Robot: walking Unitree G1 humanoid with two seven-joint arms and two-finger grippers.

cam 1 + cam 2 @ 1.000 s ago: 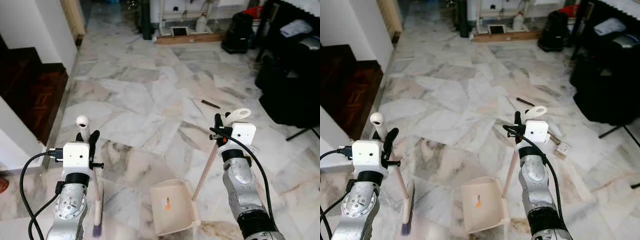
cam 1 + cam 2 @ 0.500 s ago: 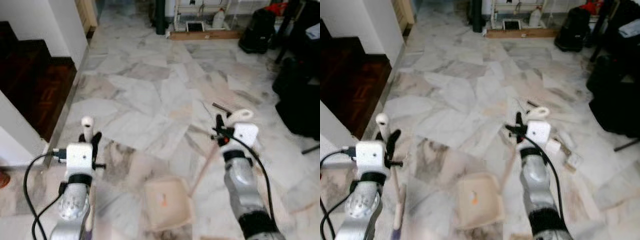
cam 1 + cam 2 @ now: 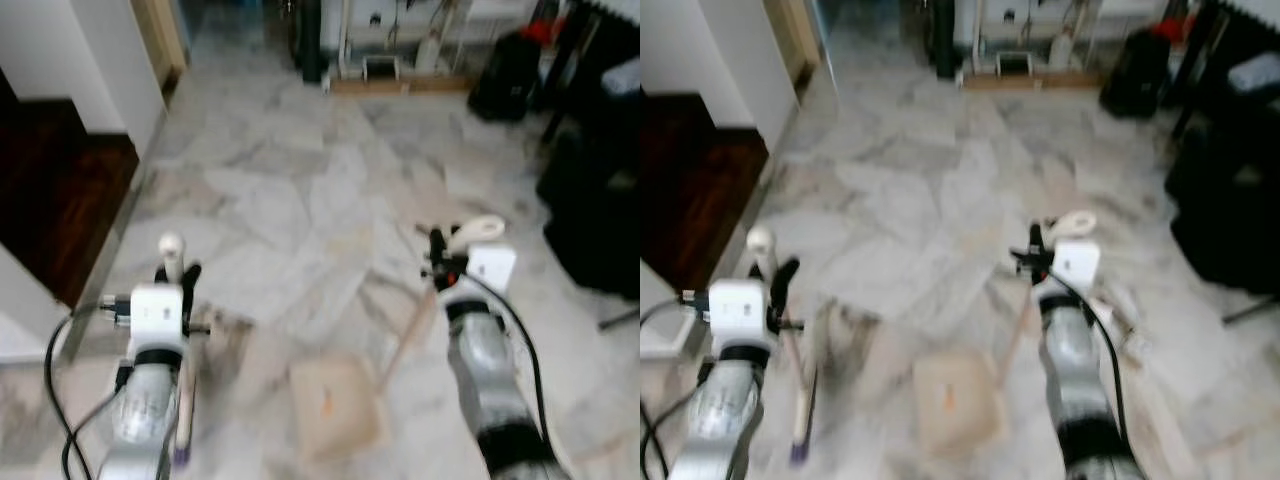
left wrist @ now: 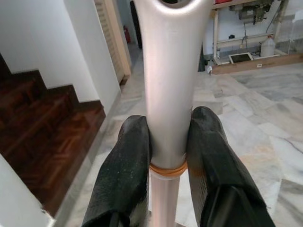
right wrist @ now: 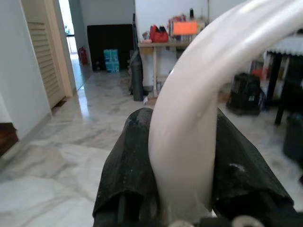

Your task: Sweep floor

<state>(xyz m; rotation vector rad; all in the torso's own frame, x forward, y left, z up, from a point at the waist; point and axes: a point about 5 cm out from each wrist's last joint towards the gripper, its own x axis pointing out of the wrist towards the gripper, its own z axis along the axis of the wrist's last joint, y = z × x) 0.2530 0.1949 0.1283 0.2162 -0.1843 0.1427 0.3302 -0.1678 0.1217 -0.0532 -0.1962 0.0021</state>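
My left gripper (image 3: pixel 178 276) is shut on the pale handle of a broom (image 3: pixel 171 247), near its top. The broom's purple bristles (image 3: pixel 180 455) rest on the marble floor by my left side. In the left wrist view the black fingers (image 4: pixel 124 170) clamp the broom handle (image 4: pixel 170 94) from both sides. My right gripper (image 3: pixel 438 252) is shut on the cream dustpan handle (image 3: pixel 478 229) just below its loop. The dustpan handle slants down to the dustpan (image 3: pixel 335 405), which lies flat on the floor between my arms. The right wrist view shows the fingers (image 5: pixel 127 165) around the dustpan handle (image 5: pixel 187 137).
Dark wooden stairs (image 3: pixel 50 190) and a white wall lie to the left. Black bags and furniture (image 3: pixel 595 190) crowd the right side. A low bench with bottles (image 3: pixel 400 80) stands at the back. Small litter (image 3: pixel 1122 300) lies on the floor beside my right arm.
The whole picture has shifted and grown blurred as the camera moves. Both grippers keep their hold, and the broom and dustpan stay in the same place beside me.
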